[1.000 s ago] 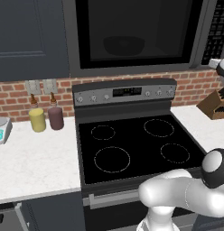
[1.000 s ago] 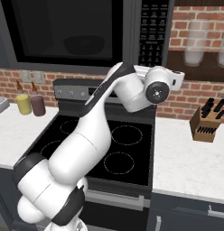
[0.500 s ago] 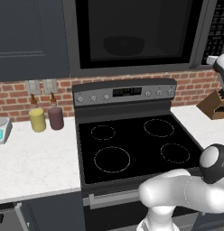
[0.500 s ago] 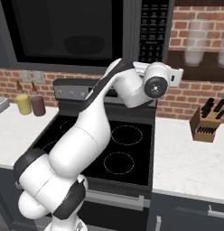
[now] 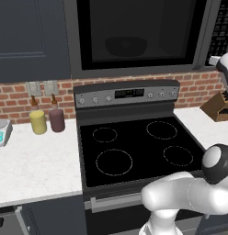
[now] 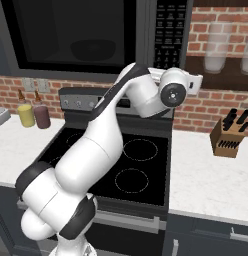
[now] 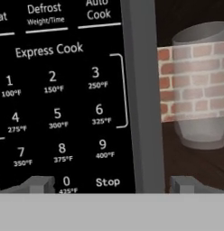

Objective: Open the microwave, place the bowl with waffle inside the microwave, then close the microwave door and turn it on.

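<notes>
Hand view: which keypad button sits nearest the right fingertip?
The Stop button, bottom right of the keypad, below the 9. The right fingertip rises just past the panel's grey edge; the digit keys lie further left or higher.

Flat, even rendered light fills the kitchen, casting no hard shadows on the white countertop (image 5: pixel 37 160). The microwave door (image 5: pixel 136 32) glass stays dim, its contents barely readable, and the black cooktop (image 5: pixel 134 149) shows no glare. Up close, the keypad (image 7: pixel 57 103) lettering is soft and slightly blurred.
</notes>
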